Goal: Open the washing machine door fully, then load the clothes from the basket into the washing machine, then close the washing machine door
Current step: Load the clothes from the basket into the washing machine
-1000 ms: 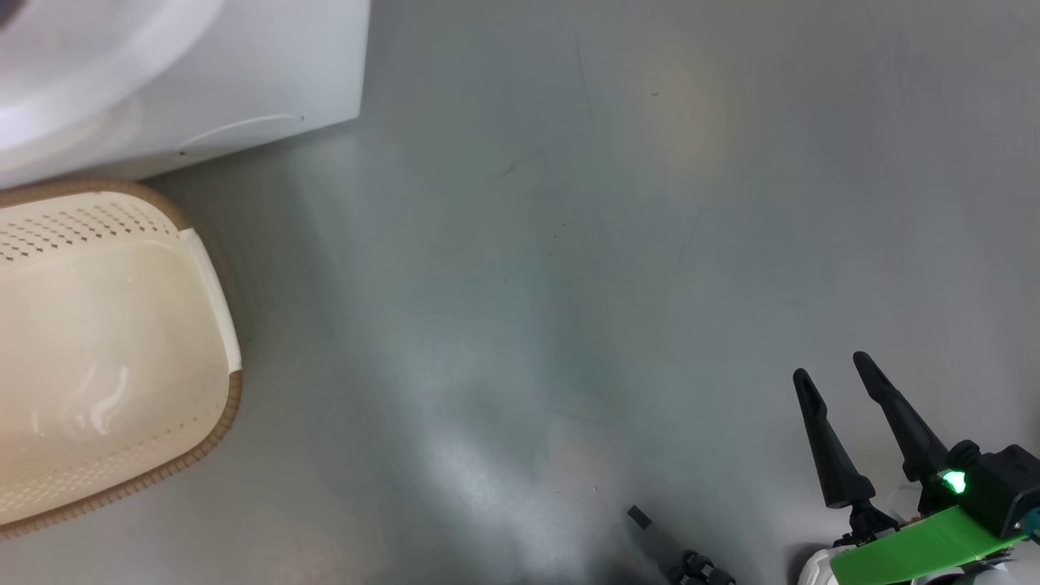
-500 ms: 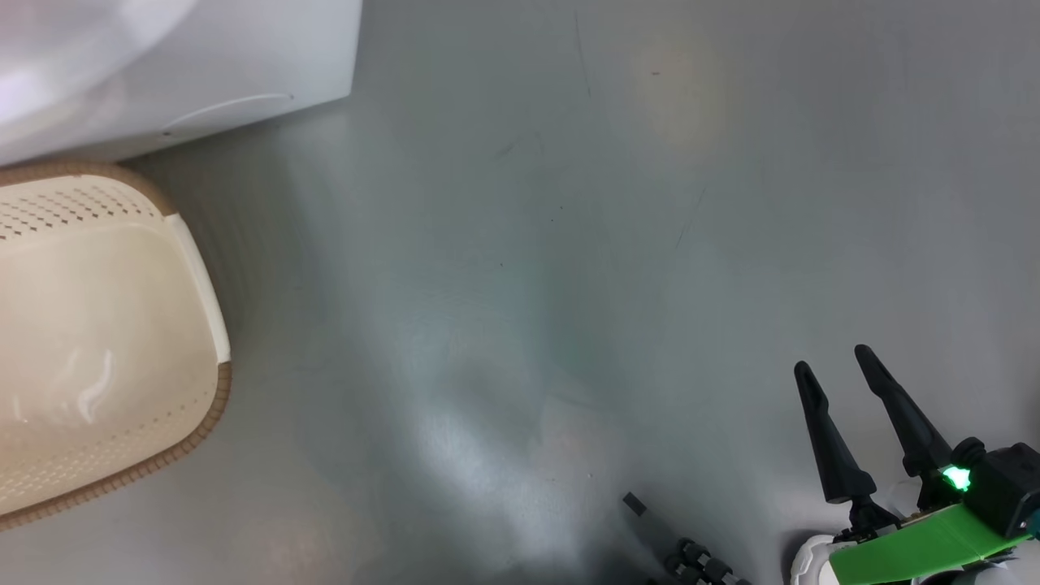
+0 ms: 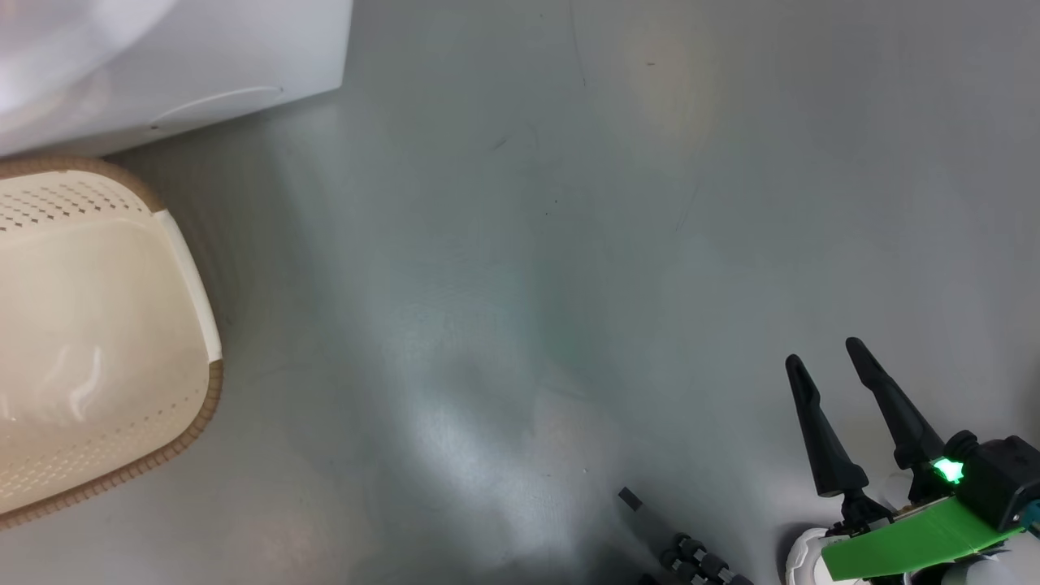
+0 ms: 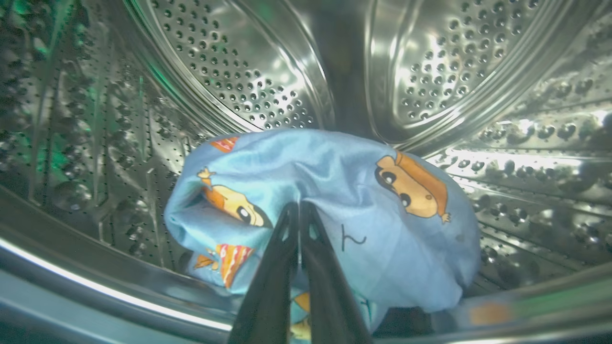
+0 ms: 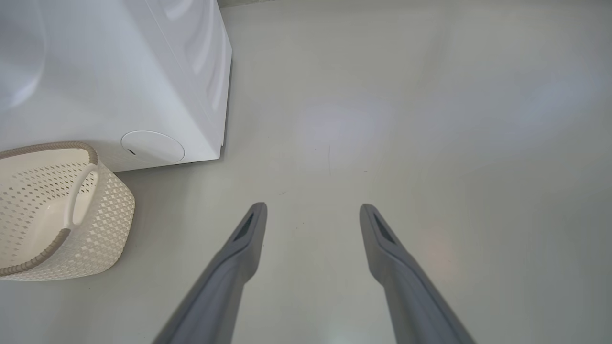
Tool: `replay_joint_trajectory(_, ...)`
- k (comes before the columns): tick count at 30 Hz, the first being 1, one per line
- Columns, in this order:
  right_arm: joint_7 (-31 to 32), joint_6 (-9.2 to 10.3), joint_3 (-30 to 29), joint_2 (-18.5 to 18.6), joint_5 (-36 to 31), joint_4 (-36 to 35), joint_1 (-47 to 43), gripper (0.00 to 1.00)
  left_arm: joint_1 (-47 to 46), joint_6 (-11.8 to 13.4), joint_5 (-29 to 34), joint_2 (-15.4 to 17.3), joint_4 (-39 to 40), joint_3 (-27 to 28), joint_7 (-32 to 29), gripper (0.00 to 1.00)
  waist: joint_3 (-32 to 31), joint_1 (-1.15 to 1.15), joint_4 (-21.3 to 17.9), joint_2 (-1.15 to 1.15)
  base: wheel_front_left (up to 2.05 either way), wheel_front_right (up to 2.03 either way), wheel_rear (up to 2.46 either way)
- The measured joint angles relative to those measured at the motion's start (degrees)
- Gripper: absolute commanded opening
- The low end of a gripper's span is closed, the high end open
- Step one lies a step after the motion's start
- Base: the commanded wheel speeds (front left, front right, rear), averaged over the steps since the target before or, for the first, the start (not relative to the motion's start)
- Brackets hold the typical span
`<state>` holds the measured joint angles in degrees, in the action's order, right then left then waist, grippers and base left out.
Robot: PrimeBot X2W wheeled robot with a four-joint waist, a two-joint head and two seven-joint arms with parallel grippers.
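One light-blue cloth [image 4: 344,191] lies in the washing machine drum [image 4: 229,71], left jaws shut against its fold, right jaws wide over the floor [image 3: 528,244]; the basket [image 3: 192,284] looks empty, so withdraw cleanly, snagging nothing.

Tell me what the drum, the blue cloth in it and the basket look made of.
The drum: polished steel by its look, mirror-bright glints, punched holes. The blue cloth: soft thin printed fabric, likely cotton, matte, creased folds. The basket: cream plastic, probably moulded, perforated walls, slight sheen; brown woven-look rim.
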<state>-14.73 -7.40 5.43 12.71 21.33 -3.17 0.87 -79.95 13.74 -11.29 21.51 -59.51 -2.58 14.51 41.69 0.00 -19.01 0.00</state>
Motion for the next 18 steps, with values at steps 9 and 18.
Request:
replay_joint_trajectory(9, 0.0, 0.00, 1.0, -0.5, 0.0, 0.7, 0.4, 1.00, -4.6, -2.0, 0.0, -0.6, -7.7, -1.8, -1.4, 0.49, -0.7, 0.00, -0.1, 0.00, 0.00, 0.00, 0.00)
replay_joint_trajectory(18, 0.0, 0.00, 1.6, -1.0, 0.5, 2.2, 0.9, 1.00, -4.5, -1.3, -1.3, -1.0, -11.6, -0.7, -0.4, 1.00, -3.0, 0.00, 0.4, 0.00, 0.00, 0.00, 0.00)
